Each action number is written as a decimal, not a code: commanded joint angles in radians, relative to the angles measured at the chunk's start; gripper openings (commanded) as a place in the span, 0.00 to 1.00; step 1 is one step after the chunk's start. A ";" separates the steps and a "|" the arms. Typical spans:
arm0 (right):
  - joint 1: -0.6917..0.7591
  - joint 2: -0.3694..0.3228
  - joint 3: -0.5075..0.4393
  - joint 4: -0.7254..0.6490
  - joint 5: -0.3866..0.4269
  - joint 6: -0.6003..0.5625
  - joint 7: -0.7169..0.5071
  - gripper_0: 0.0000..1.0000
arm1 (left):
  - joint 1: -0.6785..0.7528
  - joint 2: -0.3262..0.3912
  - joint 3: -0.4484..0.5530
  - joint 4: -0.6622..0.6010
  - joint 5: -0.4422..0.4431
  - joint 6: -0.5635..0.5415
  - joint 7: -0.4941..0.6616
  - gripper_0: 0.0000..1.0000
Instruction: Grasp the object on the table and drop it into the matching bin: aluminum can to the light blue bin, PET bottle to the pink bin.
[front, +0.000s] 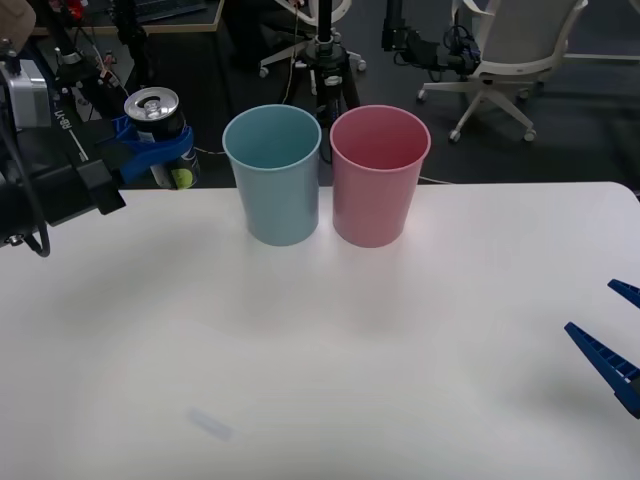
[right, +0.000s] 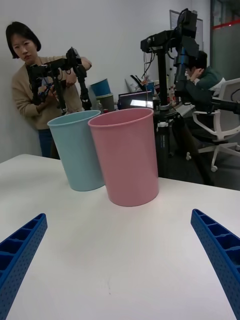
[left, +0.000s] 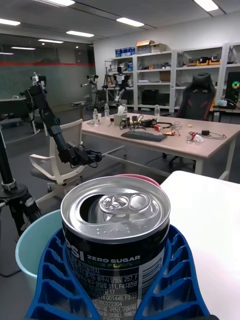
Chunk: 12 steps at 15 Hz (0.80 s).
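- The left gripper (front: 158, 150) pinches the can (front: 158, 122) upright between its blue fingers, raised beyond the table (front: 320, 340) edge, left of the light blue bin (front: 272, 175).
- The right gripper (front: 615, 345) hovers spread apart over the table's right side.

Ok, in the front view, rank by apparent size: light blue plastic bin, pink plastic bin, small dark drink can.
1. Light blue plastic bin and pink plastic bin: alike, no ranking.
2. Small dark silver-topped drink can, clamped in the left gripper: clearly smallest.
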 joint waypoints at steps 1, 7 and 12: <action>0.000 0.000 0.000 0.000 0.000 0.000 0.000 1.00 | -0.114 0.000 -0.046 0.113 -0.030 0.004 -0.001 0.02; 0.000 0.000 0.000 0.000 0.000 0.000 0.000 1.00 | -0.325 0.000 -0.190 0.340 -0.045 0.105 -0.012 0.02; 0.000 0.000 0.000 0.000 0.000 0.000 0.000 1.00 | -0.455 -0.071 -0.265 0.509 -0.088 0.205 -0.025 0.02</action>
